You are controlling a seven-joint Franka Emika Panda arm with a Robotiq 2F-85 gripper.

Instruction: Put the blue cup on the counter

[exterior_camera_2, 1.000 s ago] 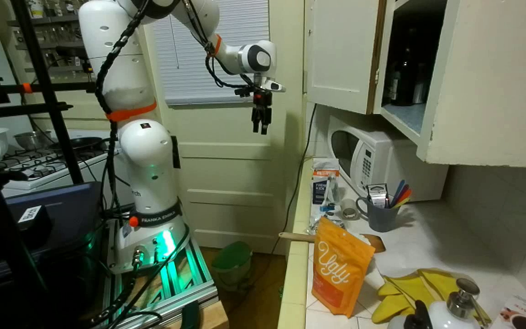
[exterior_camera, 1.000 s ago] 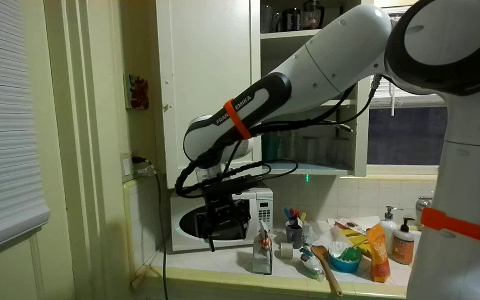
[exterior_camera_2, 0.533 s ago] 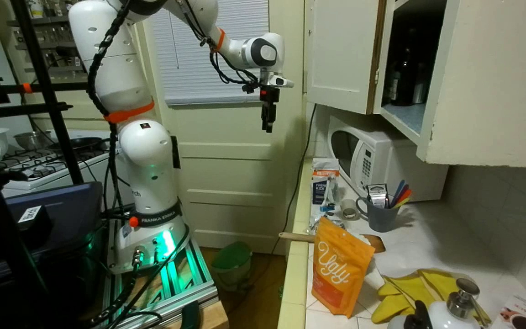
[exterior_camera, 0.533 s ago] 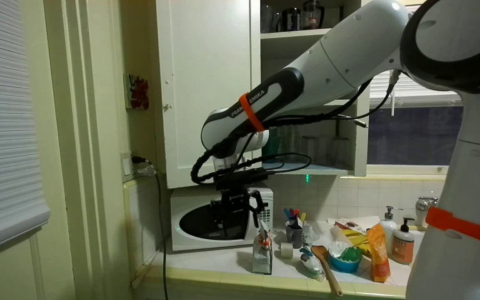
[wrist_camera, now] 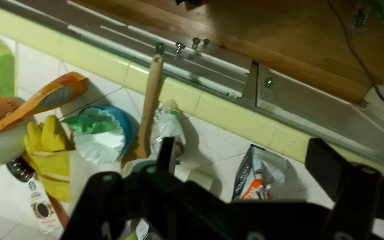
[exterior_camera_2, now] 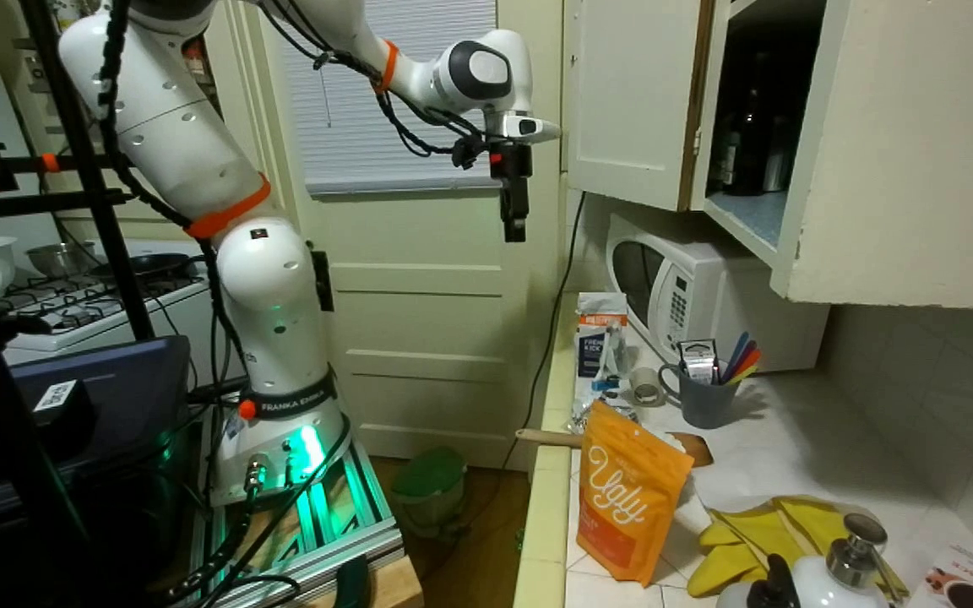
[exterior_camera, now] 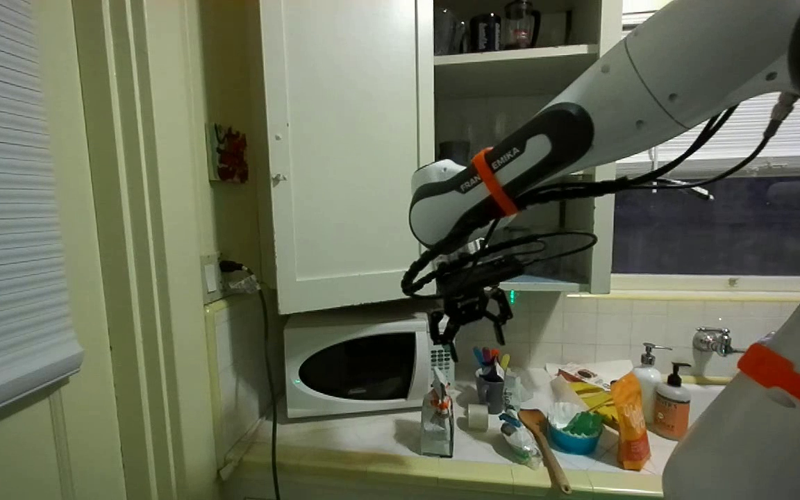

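Observation:
A blue cup-like bowl point(exterior_camera: 573, 440) stands on the counter point(exterior_camera: 344, 434), holding white paper liners and something green. In the wrist view the blue bowl point(wrist_camera: 127, 123) lies left of the fingers. I cannot tell whether it is the task's blue cup; no other blue cup shows now. My gripper point(exterior_camera: 477, 347) hangs in the air in front of the microwave's right side, below the cabinet, pointing down. It also shows in an exterior view point(exterior_camera_2: 514, 236), side-on. In the wrist view the gripper point(wrist_camera: 243, 155) has its fingers wide apart with nothing held; a bag on the counter shows beyond them.
A silver bag point(exterior_camera: 437, 423), a tape roll point(exterior_camera: 478, 417), a grey mug with coloured handles point(exterior_camera_2: 706, 397), a wooden spoon point(wrist_camera: 150, 106), an orange pouch point(exterior_camera_2: 632, 498) and yellow gloves point(wrist_camera: 50, 156) are on the counter. The cabinet door point(exterior_camera: 351, 146) hangs open over the microwave point(exterior_camera: 351, 364).
The arm has swung to the right and slightly up, from in front of the microwave's middle to its right side. The gripper has turned, and its fingers now show spread apart.

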